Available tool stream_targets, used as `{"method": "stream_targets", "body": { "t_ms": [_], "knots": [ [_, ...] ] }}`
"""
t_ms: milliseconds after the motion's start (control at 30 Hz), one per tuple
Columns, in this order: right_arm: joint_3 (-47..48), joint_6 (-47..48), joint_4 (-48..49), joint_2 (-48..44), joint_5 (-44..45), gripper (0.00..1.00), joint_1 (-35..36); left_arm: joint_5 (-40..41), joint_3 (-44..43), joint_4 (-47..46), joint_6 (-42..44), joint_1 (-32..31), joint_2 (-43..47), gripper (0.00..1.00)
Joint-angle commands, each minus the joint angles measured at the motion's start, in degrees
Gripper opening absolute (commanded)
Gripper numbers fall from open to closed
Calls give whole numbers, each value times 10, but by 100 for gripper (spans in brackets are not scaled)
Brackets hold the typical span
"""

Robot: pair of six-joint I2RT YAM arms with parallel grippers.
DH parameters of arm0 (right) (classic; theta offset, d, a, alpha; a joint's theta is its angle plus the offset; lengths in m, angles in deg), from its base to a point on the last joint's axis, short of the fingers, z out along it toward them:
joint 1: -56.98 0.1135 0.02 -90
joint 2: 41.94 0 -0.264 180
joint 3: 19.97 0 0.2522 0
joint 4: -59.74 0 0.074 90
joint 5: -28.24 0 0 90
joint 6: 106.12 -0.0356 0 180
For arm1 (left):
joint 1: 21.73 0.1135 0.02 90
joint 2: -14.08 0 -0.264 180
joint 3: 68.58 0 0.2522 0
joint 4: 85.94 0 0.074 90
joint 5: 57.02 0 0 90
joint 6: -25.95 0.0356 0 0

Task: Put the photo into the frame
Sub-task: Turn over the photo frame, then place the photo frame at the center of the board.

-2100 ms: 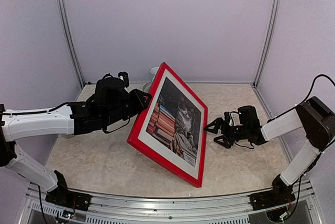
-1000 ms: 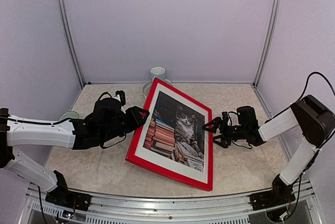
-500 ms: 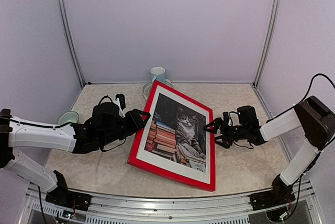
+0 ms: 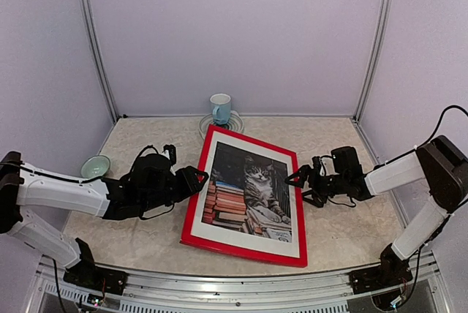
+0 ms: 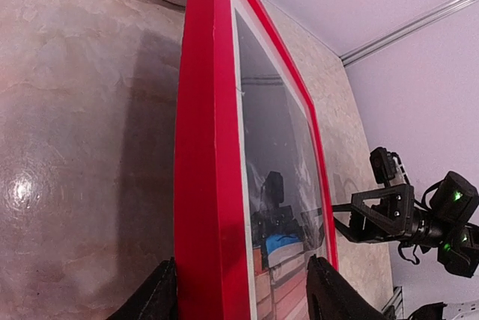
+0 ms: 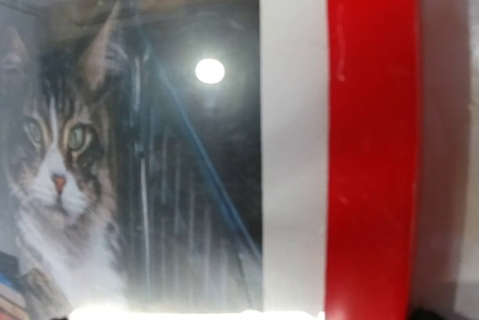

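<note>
Frame: red rectangular picture frame [image 4: 191,214] tilted on marble counter [image 4: 146,243], left side still raised.
Photo: glossy cat-and-books print [image 4: 248,196] sitting inside, showing face-up.
Left jaws: apart, straddling left edge.
Right jaws: wide apart, likely guarding right edge.

This was a lab test booth: pale walls [image 4: 234,35], aluminium corner posts [image 4: 95,42], a marble-patterned tabletop [image 4: 146,236] and 2 robot arms [image 4: 58,192] on a metal rail [image 4: 234,289].
</note>
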Motion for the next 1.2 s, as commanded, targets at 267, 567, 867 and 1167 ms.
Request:
{"method": "stream_targets", "body": {
  "t_ms": [267, 567, 867, 1167],
  "knots": [
    [28, 19, -40, -13, 17, 99, 6, 12, 16, 46, -5, -14, 25, 63],
    [39, 22, -52, -15, 20, 99, 6, 23, 20, 57, -17, -9, -1, 67],
    [58, 36, -86, -6, 32, 99, 6, 40, 0, 98, 6, 9, -32, 80],
    [53, 32, -69, 13, 25, 99, 6, -4, -8, 69, 23, 61, -109, 92]
  ]
}}
